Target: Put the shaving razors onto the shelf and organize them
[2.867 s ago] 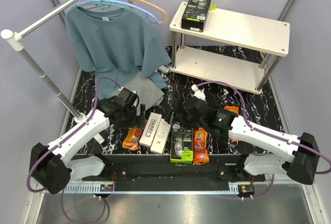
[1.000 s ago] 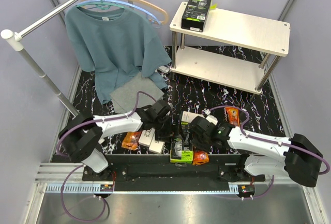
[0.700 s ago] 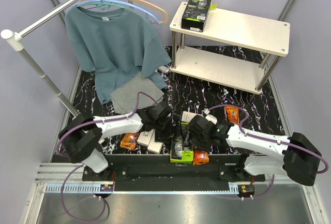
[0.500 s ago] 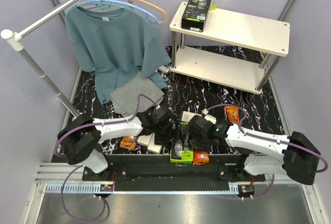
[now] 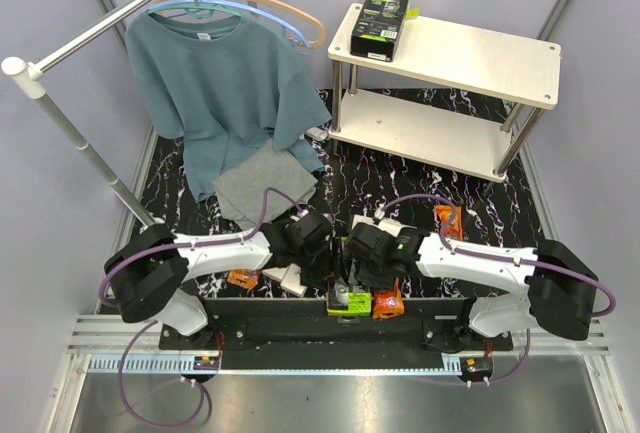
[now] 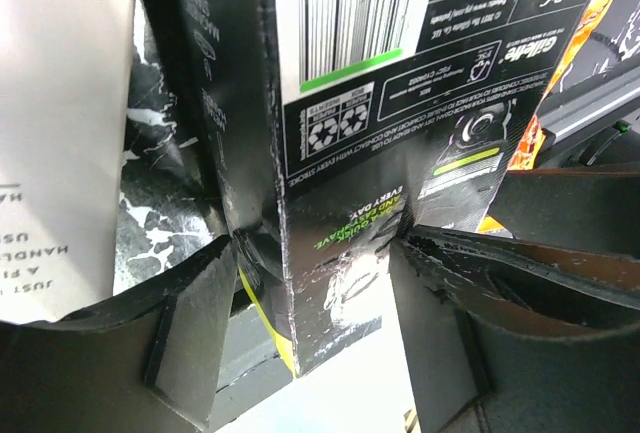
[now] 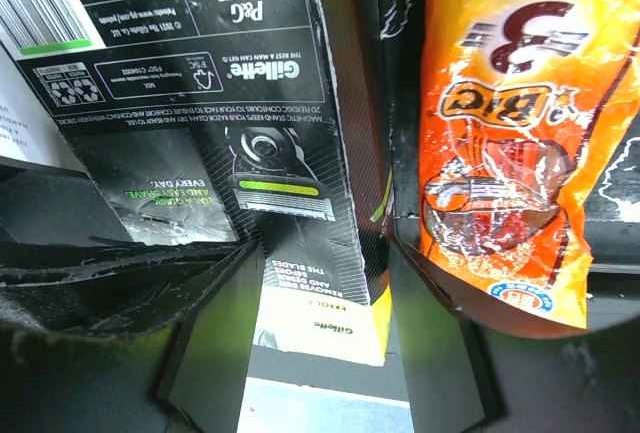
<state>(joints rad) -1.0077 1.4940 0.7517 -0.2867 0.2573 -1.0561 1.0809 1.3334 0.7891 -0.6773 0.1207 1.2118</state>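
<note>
Counts: two black-and-lime boxes, three orange packs, one shelf; the white boxes are partly hidden under the left arm, so their number cannot be told

The near black-and-lime box (image 7: 250, 63) lies at the bench's near edge, about midway along, with its barcode face up. Both grippers are on it. The left gripper (image 6: 318, 243) is part open across the box's side toward the left edge, one finger down beside the side wall and the other over the printed face; whether it grips cannot be told. The right gripper (image 7: 325, 251) is also part open, one finger over the face and the other down between the box and the near orange pack (image 7: 510, 153), which lies just beside the box toward the right edge; grip cannot be told.

A white box (image 6: 60, 103) lies just left of the left gripper, and the left orange pack (image 5: 241, 278) lies beyond it toward the left edge. The far orange pack (image 5: 447, 218) lies apart, nearer the right edge. A grey cloth (image 5: 262, 181) lies mid-bench, left of centre.

The shelf (image 5: 470, 58) stands at the far right corner, and the second black-and-lime box (image 5: 381, 20) sits on the left end of its top board
</note>
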